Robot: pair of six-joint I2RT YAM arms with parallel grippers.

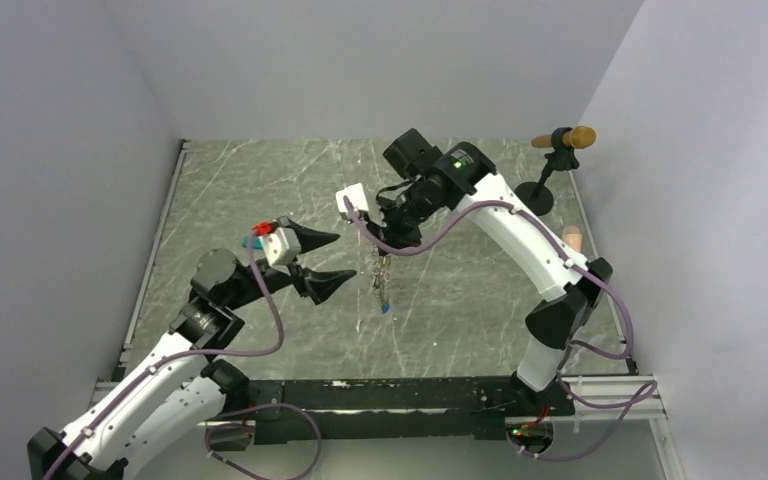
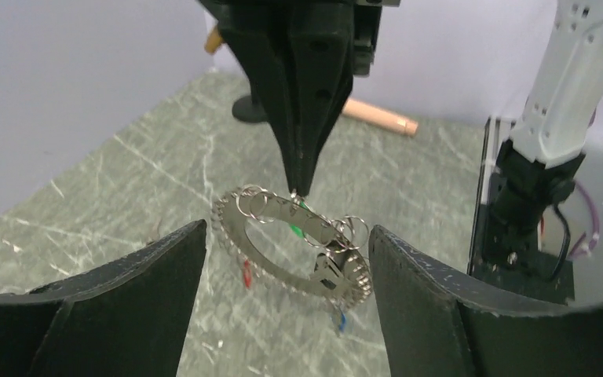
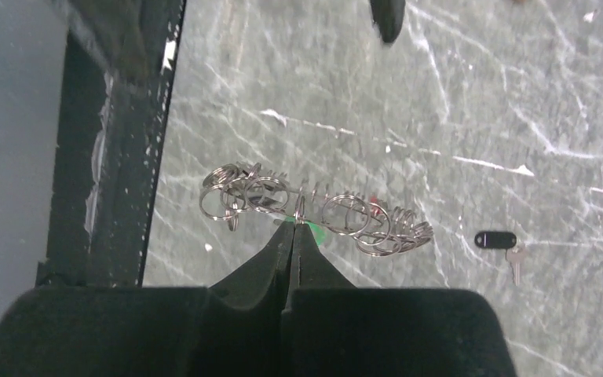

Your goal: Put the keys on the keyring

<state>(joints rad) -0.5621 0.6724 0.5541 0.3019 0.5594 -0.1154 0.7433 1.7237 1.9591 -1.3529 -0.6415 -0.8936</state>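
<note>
Top external: keyring (image 1: pixel 379 277) edge-on, barely legible, in tight-closed right claw (image 1: pixel 379 250); left claw (image 1: pixel 346 255) wide apart, empty

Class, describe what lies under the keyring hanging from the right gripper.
Marbled table. A green tag, a red tag and a blue tag dangle beneath the keyring. The right gripper's fingers cover some table.

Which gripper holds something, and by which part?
The right gripper pinches the keyring at its rim, so the ring hangs below the fingertips. The left gripper is open and holds nothing.
</note>
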